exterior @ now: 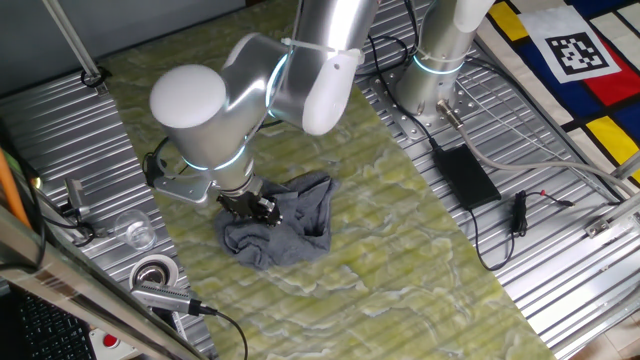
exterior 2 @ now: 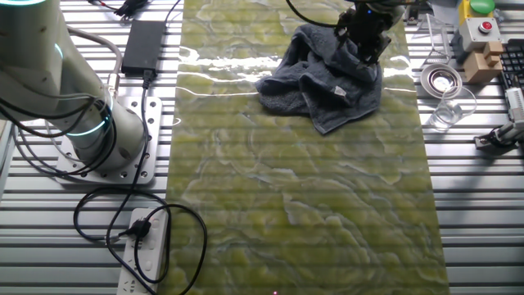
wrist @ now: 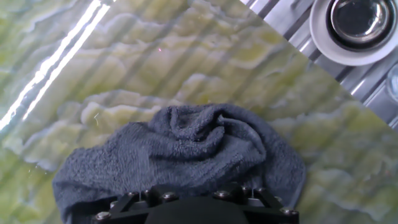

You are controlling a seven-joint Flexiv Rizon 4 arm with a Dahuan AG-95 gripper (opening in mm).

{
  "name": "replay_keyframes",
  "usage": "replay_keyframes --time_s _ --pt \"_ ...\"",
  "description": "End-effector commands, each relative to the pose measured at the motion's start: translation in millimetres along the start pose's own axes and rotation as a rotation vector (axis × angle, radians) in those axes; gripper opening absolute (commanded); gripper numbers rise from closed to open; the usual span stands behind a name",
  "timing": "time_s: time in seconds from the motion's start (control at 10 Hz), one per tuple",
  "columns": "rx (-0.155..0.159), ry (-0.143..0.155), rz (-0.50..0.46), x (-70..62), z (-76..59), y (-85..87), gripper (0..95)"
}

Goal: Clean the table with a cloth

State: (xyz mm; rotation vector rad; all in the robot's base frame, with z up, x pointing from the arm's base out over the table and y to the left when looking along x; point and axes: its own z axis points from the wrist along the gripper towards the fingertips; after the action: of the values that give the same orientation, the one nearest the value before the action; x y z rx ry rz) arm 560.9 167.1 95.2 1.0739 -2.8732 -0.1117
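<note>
Right across the middle runs the broad yellow-green marbled tabletop (exterior: 400, 260) with pale wavy veins, flanked on both sides by ribbed silver metal panels (exterior 2: 483, 221). Over it leans the big silver robot arm (exterior: 250, 85) with its glowing ring at the joint, bent low so its wrist comes down near one edge of the marbled surface. A second silver arm base (exterior 2: 90, 123) stands bolted to the ribbed metal, with black cables looping from it to a white power strip (exterior 2: 147, 246).

Next in size is the soft blue-grey fabric cloth (exterior 2: 323, 82), lying crumpled in a heap on the marbled tabletop close to the panel side, a small pale tag showing on one fold. The black claw (exterior: 258, 208) hovers over the cloth's edge; its fingertips are just above the folds, partly open, though I cannot tell whether it actually pinches the fabric.

Off on the ribbed metal just beside the cloth sit a white-rimmed round steel dish (wrist: 353, 25) and a clear glass cup (exterior 2: 449, 111), and on the opposite side of the tabletop a flat black power brick (exterior: 465, 175).
</note>
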Motion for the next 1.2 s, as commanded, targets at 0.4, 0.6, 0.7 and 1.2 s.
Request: replay_keyframes --time_s 0.4,0.6,0.7,1.2 --pt "0.023 -0.011 0.054 1.3 0.2 -0.2 57.0" --pt "0.039 -0.011 0.040 1.3 0.2 -0.2 57.0" --pt "0.040 -0.015 0.031 1.3 0.2 -0.2 57.0" --pt "0.039 -0.013 -0.023 17.9 -5.4 5.5 57.0"
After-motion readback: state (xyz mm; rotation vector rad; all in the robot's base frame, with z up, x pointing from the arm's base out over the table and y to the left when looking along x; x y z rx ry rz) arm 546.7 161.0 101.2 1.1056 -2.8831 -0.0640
